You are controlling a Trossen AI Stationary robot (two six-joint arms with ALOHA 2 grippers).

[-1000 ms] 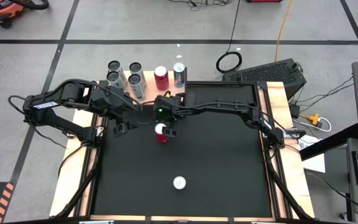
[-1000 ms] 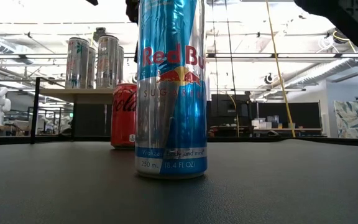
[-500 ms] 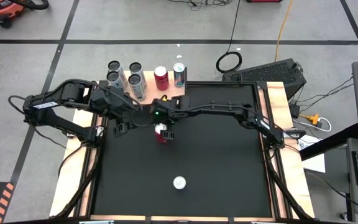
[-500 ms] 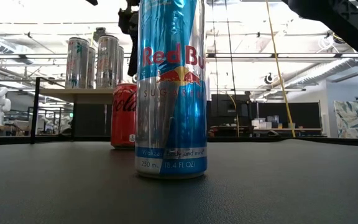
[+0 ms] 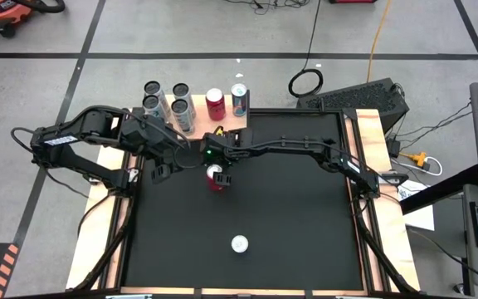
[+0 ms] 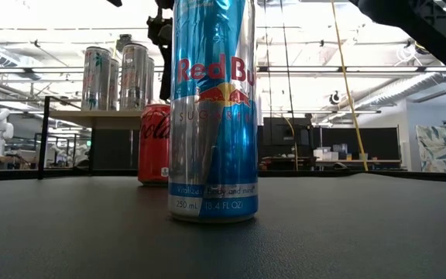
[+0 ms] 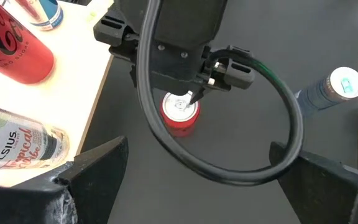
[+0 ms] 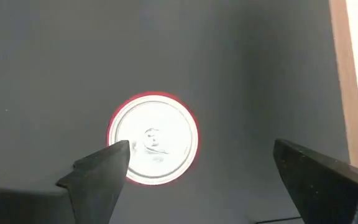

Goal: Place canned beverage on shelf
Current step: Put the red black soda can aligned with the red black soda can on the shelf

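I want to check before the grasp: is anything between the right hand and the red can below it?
Nothing visible. The right hand hangs open directly above the red can, with only bare black mat around it.

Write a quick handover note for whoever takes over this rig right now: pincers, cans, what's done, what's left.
Right pincer: open, poised straight above the red can on the black mat, not gripping.
Left pincer: open, empty, waiting beside the shelf.
Done: six cans already stand on the shelf.
Left: grasp and shelve the red can, then the blue can near the mat's front.
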